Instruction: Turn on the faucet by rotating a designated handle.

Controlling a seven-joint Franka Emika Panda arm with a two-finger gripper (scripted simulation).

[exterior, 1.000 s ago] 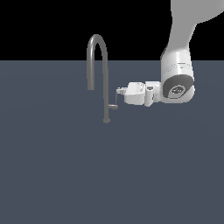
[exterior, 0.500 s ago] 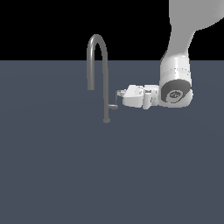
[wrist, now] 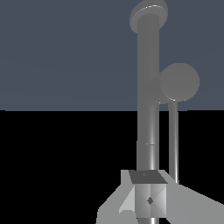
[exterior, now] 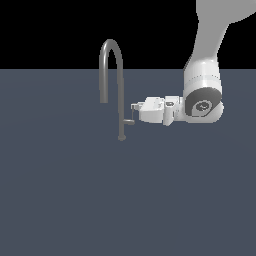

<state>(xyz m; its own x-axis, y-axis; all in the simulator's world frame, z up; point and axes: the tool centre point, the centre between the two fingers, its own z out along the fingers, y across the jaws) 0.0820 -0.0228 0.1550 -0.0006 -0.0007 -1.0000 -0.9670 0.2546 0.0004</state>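
Gripper reaches horizontally from 3 o'clock toward the faucet, fingertips at its handle, positioned to push it; finger spacing cannot be told.

The white arm descends from above, its wrist bent so the pincer reaches out level toward the exterior view's left, fingers extended; their gap cannot be judged.

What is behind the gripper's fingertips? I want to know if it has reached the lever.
The handle sits right at the gripper tips, beside the faucet stem. The exterior view is too small to confirm contact, and the wrist view does not settle it.
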